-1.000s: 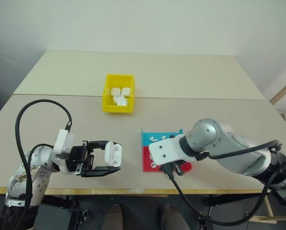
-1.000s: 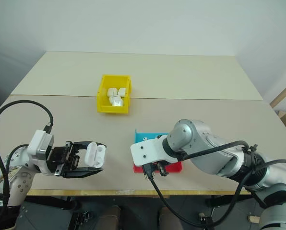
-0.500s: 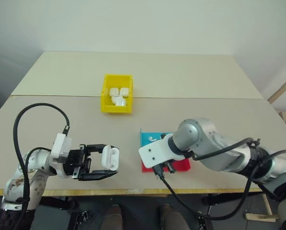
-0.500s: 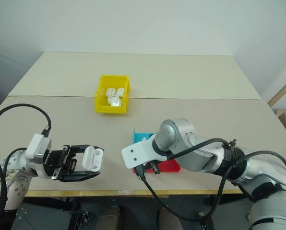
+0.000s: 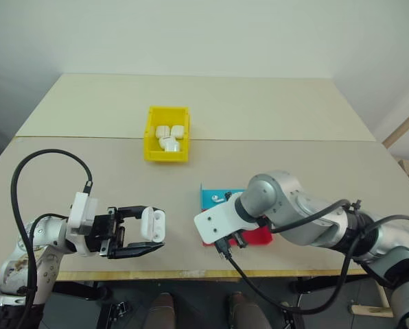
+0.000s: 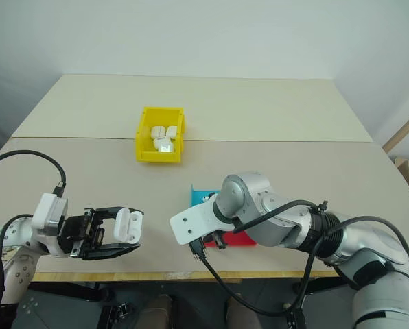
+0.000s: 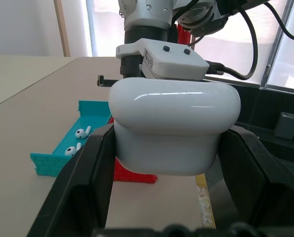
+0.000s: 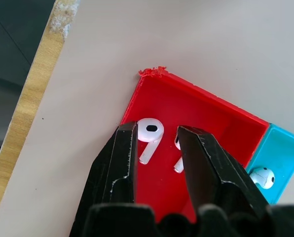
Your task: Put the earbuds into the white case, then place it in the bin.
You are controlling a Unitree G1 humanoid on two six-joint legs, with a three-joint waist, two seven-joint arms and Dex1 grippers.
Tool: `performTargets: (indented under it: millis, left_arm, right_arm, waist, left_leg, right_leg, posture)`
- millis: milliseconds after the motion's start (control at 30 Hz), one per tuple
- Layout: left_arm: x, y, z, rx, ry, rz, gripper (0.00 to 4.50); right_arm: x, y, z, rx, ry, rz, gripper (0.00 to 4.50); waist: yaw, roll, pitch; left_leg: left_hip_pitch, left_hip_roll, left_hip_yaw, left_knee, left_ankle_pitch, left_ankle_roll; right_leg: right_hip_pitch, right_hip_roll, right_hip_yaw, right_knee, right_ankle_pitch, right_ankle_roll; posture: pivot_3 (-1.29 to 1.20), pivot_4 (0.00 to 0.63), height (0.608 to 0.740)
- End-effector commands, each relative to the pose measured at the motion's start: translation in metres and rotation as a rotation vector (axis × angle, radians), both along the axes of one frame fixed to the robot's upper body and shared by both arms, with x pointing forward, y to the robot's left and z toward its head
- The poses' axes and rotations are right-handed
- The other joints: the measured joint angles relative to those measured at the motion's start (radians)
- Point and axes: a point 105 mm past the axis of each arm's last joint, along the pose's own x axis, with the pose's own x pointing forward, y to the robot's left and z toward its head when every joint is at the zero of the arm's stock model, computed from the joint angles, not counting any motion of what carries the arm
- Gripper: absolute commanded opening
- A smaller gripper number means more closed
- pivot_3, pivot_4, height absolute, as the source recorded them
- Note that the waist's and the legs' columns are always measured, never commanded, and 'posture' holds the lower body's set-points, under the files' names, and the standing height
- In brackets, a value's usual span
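Right gripper (image 8: 157, 148) has shifted slightly toward the left gripper since a second ago | jaws partly apart, straddling one earbud (image 8: 149, 138) in red tray (image 8: 206, 113), not clamped | left gripper (image 5: 146, 236) clamps white case (image 5: 152, 224) at 7 o'clock of yellow bin (image 5: 168, 152) | step: earbud pickup | next: lower, close on the stem.

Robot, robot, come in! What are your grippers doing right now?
Left gripper shut on the white case. Right gripper open over the red tray, straddling one earbud. Nothing blocking. Bin waiting.
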Motion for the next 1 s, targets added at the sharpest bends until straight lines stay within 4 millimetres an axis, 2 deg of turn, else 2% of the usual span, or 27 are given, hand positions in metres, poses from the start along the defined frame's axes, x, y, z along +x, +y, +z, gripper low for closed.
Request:
performTargets:
  millis: [33, 1000]
  left_arm:
    - [-0.0023, -0.0003, 0.0078, 0.019, -0.057, 0.002, 2.83]
    - [-0.0010, -0.0008, 0.0056, 0.036, -0.063, 0.025, 2.83]
  right_arm:
    - [0.0010, 0.0017, -0.0009, -0.005, -0.023, 0.022, 1.64]
    - [0.0070, 0.0010, -0.0080, -0.036, -0.032, 0.036, 1.64]
  waist:
    - [0.000, 0.000, 0.000]
    - [0.000, 0.000, 0.000]
  left_leg:
    - [0.000, 0.000, 0.000, 0.000, 0.000, 0.000]
    - [0.000, 0.000, 0.000, 0.000, 0.000, 0.000]
  right_leg:
    - [0.000, 0.000, 0.000, 0.000, 0.000, 0.000]
    - [0.000, 0.000, 0.000, 0.000, 0.000, 0.000]
  posture:
    - [0.00, 0.150, 0.740]
    - [0.00, 0.150, 0.740]
